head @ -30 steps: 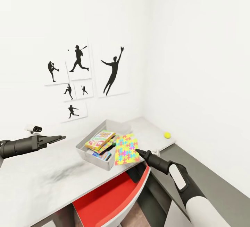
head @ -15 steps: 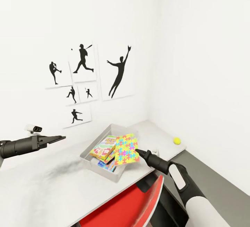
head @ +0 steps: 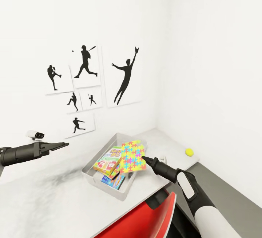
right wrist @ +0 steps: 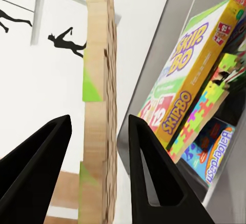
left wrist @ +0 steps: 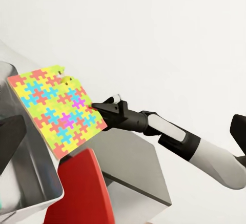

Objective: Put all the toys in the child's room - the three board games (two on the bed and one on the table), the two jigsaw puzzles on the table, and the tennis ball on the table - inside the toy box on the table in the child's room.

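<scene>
My right gripper [head: 143,158] is shut on the edge of a multicoloured jigsaw puzzle [head: 133,156], holding it tilted above the right side of the grey toy box [head: 95,178] on the table [head: 43,201]. In the right wrist view the puzzle's edge [right wrist: 97,96] stands between the fingers [right wrist: 148,167]. Inside the box lie the SKIP-BO board game [head: 108,158] [right wrist: 192,80], a blue board game [head: 113,181] [right wrist: 219,149] and another jigsaw puzzle [right wrist: 202,119]. The tennis ball [head: 189,152] rests near the table's far right corner. My left gripper [head: 61,145] hovers open, left of the box.
A red chair [head: 145,216] sits tucked under the table's front edge, below my right arm. White walls close the corner behind the table, with black baseball silhouettes [head: 125,74] on the left wall. The bare tabletop stretches left of the box.
The whole view has shifted as the camera moved. The toy box now lies under the held puzzle, which earlier hung past its right rim. Both arms keep their pose.
</scene>
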